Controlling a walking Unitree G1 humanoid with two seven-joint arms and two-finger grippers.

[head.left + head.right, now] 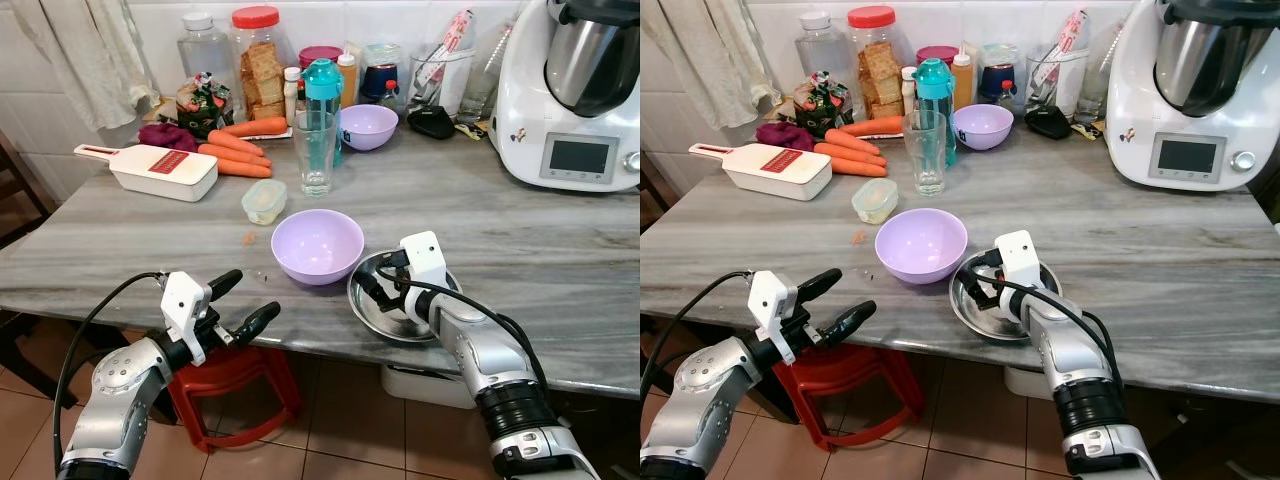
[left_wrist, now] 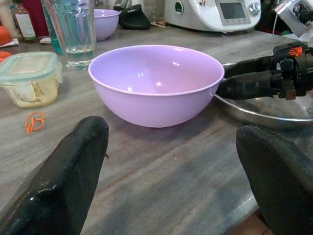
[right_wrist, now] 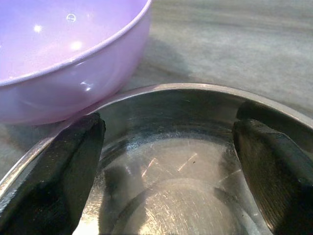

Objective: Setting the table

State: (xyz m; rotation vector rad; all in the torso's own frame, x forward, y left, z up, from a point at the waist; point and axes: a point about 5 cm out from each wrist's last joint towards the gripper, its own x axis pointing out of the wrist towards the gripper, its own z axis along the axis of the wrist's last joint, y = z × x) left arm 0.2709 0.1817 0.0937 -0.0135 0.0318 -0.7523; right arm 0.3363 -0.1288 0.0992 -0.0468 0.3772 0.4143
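On the grey marble tabletop (image 1: 520, 240), near its front edge: a purple bowl (image 1: 317, 245) touching a steel bowl (image 1: 372, 305). Right gripper (image 1: 378, 283) spread wide inside the steel bowl, grasping nothing. Left gripper (image 1: 243, 302) likewise released, hovering off the edge, facing the purple bowl.
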